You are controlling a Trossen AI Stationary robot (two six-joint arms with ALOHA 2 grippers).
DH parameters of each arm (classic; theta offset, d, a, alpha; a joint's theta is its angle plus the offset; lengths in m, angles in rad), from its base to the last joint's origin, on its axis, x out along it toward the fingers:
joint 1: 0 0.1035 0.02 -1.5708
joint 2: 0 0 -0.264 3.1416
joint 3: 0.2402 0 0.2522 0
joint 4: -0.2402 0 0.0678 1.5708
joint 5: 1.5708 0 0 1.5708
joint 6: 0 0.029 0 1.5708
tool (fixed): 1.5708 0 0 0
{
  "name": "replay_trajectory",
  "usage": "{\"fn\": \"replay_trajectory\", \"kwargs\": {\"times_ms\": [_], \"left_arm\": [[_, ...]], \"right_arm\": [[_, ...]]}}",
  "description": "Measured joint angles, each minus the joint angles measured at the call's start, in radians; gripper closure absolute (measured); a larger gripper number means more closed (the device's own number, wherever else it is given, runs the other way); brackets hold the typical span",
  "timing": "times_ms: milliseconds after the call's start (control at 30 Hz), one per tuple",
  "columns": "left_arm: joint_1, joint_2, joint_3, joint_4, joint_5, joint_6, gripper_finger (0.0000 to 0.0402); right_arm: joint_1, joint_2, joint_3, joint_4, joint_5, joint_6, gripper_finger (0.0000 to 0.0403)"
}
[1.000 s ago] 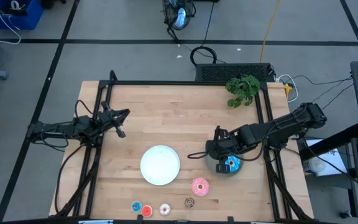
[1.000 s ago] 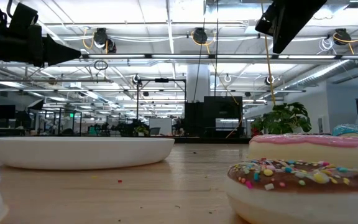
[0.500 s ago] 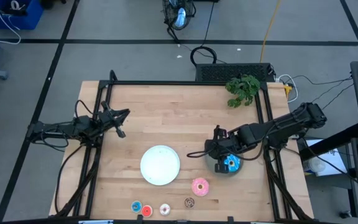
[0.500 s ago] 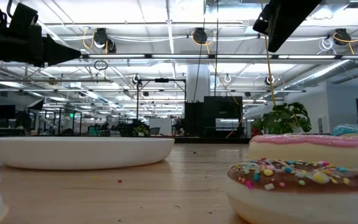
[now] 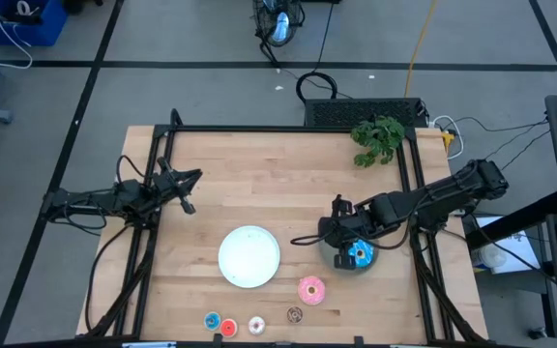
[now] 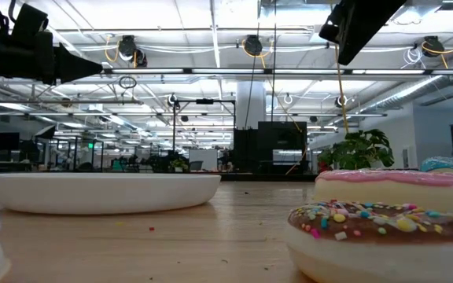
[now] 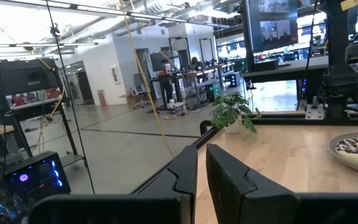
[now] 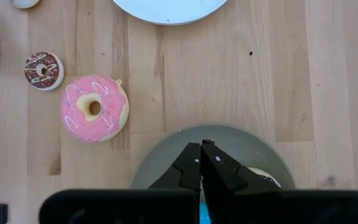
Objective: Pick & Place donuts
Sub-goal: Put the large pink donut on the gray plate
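Observation:
My right gripper (image 5: pixel 339 235) (image 8: pixel 201 163) is shut and hangs above the left rim of the grey plate (image 5: pixel 341 261) (image 8: pixel 160 165), touching nothing. A blue donut (image 5: pixel 361 254) and a chocolate one (image 8: pixel 263 178) lie on that plate. The pink donut (image 5: pixel 310 289) (image 8: pixel 94 109) lies flat on the table near the plate. Along the near edge lie the brown (image 5: pixel 295 314) (image 8: pixel 44 70), white (image 5: pixel 256 326), red (image 5: pixel 228 328) and blue (image 5: pixel 213 320) mini donuts. My left gripper (image 5: pixel 194 179) (image 7: pixel 202 165) waits slightly open over the table's left side.
A white plate (image 5: pixel 249 256) (image 8: pixel 169 7) sits in the middle of the near half. A potted plant (image 5: pixel 378 138) stands at the far right corner. Black frame rails (image 5: pixel 153 232) run along the left, right and far edges. Bare wood lies between the arms.

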Motion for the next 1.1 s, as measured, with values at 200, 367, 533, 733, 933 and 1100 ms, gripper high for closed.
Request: {"fn": "replay_trajectory", "kwargs": {"times_ms": [200, 367, 533, 733, 933, 1100], "left_arm": [[0.000, 0.000, 0.000, 0.000, 0.000, 0.000, 0.0360], [0.000, 0.000, 0.000, 0.000, 0.000, 0.000, 0.0360], [0.000, 0.000, 0.000, 0.000, 0.000, 0.000, 0.0360], [0.000, 0.000, 0.000, 0.003, -0.001, 0.000, 0.0360], [0.000, 0.000, 0.000, 0.004, -0.009, 0.001, 0.0360], [0.000, 0.000, 0.000, 0.003, -0.009, 0.001, 0.0360]], "right_arm": [[0.000, 0.000, 0.000, 0.035, -0.002, -0.008, 0.0403], [0.007, 0.032, 0.000, 0.113, -0.082, -0.023, 0.0403], [0.024, 0.087, 0.000, 0.157, -0.145, -0.012, 0.0403], [0.047, 0.147, 0.028, 0.186, -0.189, -0.001, 0.0403], [0.101, 0.244, 0.152, 0.166, -0.192, -0.029, 0.0403], [0.120, 0.319, 0.252, 0.136, -0.238, -0.021, 0.0403]]}}
